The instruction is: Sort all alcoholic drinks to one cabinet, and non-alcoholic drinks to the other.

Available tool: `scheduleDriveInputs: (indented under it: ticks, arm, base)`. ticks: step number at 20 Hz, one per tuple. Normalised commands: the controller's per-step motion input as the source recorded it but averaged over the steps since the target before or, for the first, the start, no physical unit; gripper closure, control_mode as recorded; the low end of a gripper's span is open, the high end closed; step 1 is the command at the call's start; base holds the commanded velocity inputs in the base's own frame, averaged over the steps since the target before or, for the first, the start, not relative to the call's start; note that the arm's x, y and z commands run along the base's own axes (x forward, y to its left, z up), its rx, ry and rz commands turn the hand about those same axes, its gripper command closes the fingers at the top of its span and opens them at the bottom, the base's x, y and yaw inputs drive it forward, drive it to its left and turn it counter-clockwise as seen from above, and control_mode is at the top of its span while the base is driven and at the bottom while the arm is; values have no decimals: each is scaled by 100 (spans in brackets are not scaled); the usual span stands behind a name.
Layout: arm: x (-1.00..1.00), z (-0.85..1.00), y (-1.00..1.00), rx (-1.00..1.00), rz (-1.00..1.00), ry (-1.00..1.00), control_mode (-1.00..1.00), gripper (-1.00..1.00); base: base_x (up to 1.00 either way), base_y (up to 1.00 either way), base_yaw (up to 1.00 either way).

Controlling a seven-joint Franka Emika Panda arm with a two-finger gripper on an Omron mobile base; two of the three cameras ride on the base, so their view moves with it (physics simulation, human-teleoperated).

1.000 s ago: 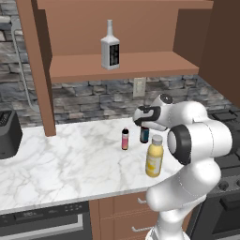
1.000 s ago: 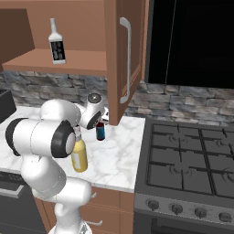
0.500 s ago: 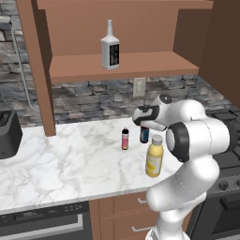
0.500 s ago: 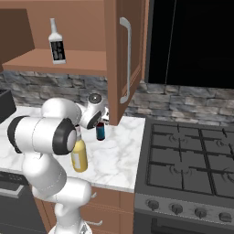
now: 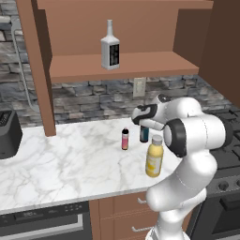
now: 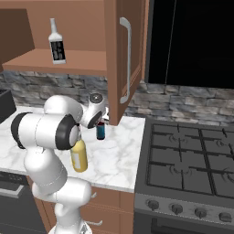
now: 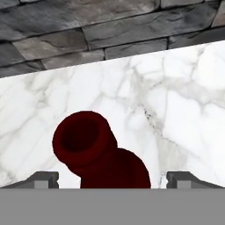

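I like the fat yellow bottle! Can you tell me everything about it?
The yellow juice bottle is stout, with a pale grey cap and a glossy, plastic-looking body. It stands upright on the white marble counter, near the front edge, closer to the robot than the other counter bottles. Nothing grips it; only the counter touches it.

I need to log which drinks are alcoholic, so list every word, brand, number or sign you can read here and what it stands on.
No text reads clearly.
Whitish square-bodied bottle on the cabinet shelf: black label with pale marks, too blurred to read.
Slim dark-brown bottle under the gripper: blue label, no legible print.
Stout yellow juice bottle: no lettering visible.
Tiny pink bottle: too small to tell.
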Motion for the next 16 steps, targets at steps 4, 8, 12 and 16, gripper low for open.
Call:
scheduleDriveInputs:
  ticks: [4, 8, 12, 16]
  arm:
    - [11, -16, 0, 0, 0, 0, -100, 100]
    - [1, -4, 0, 0, 0, 0, -100, 100]
    - [-25, 15, 0, 1, 2, -9, -100, 100]
    - [-36, 66, 0, 3, 1, -13, -100, 100]
  base:
    - [0, 0, 0]
    - [0, 0, 0]
    - [0, 0, 0]
    - [0, 0, 0]
